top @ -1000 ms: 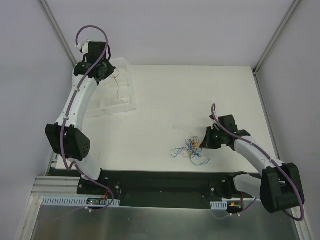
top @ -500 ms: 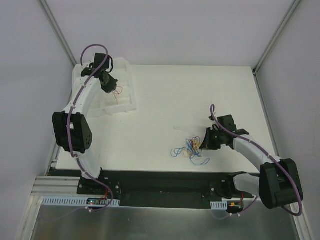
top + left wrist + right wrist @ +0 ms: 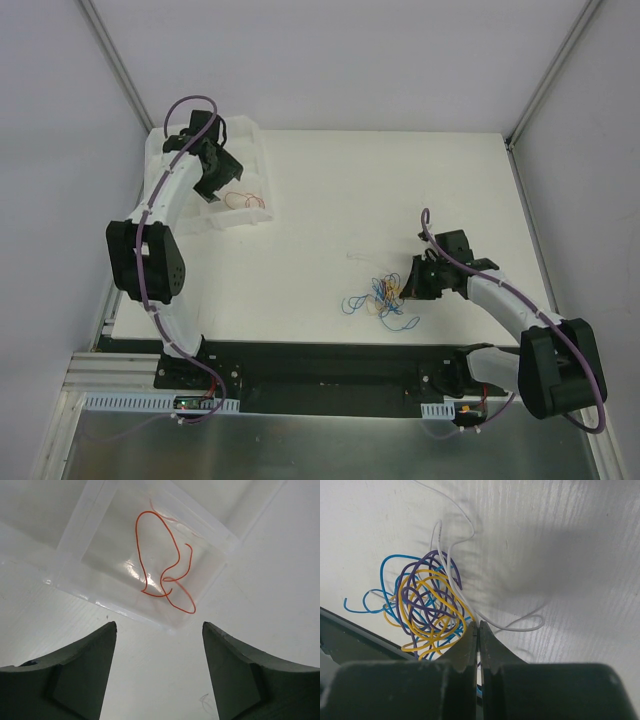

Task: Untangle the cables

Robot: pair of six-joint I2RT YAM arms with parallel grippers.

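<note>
The cables (image 3: 380, 297) lie in a small tangle of yellow, purple, blue and white wires (image 3: 427, 605) at the table's near middle. My right gripper (image 3: 405, 283) sits at the tangle's right edge. Its jaws (image 3: 476, 626) are shut, with a white strand running into the tips and thin wires showing in the slit between them. One red wire (image 3: 240, 198) lies loose and curled in a compartment of the clear plastic tray (image 3: 252, 150) at the far left. My left gripper (image 3: 222, 175) hovers over that tray, open and empty (image 3: 159, 625), with the red wire (image 3: 139, 555) beyond its fingertips.
The clear tray (image 3: 95, 510) has several compartments with raised walls. White walls with metal corner posts (image 3: 530, 110) enclose the table. A black rail (image 3: 320, 365) runs along the near edge between the arm bases.
My left gripper moved over the tray with the red wire hanging from it, then opened. The red wire now lies in the tray. The right arm hardly moved.
</note>
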